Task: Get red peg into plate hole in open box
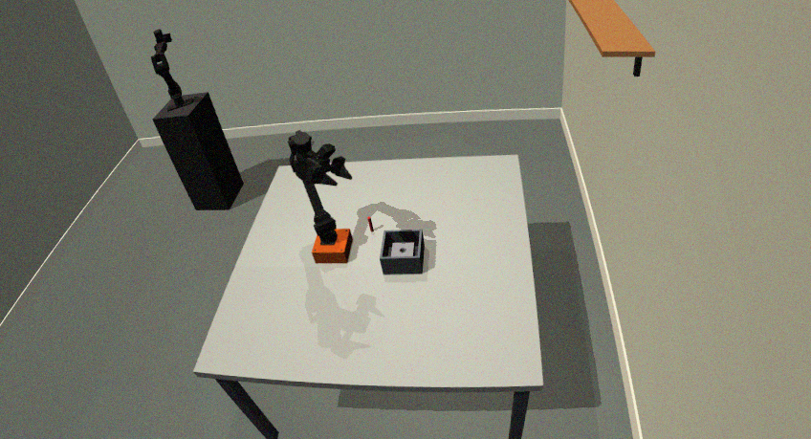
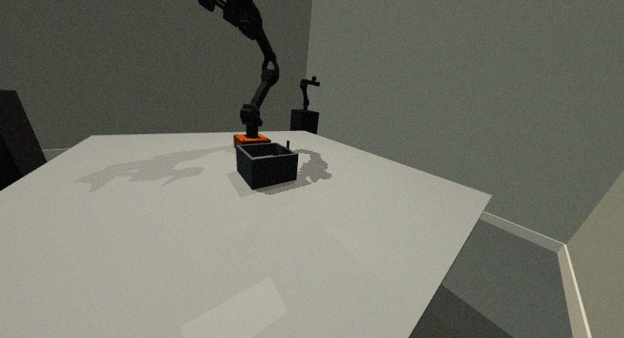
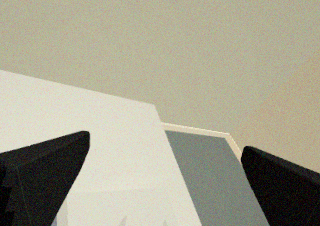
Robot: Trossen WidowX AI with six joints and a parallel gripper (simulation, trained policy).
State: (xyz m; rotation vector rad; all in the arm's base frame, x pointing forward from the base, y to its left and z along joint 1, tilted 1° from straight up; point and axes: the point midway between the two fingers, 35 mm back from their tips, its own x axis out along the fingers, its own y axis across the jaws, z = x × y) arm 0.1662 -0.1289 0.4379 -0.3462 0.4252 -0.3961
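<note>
The red peg [image 1: 370,224] [image 2: 288,144] stands upright on the table, between the orange arm base and the box and towards the back. The dark open box [image 1: 402,266] [image 2: 274,172] sits on the table. The pale plate [image 1: 395,253] with an empty dark hole shows at its bottom in the top view; in the exterior view the box walls hide it. My gripper [image 1: 343,181] [image 3: 168,147] is open and empty, high above the table and well away from peg and box. The peg is not visible in the wrist view.
The orange base [image 1: 331,254] [image 2: 252,138] of my arm stands left of the box on the white table [image 1: 455,332] [image 2: 350,247]. A second arm on a black pedestal [image 1: 196,156] stands behind left. An orange shelf [image 1: 611,22] hangs on the right wall.
</note>
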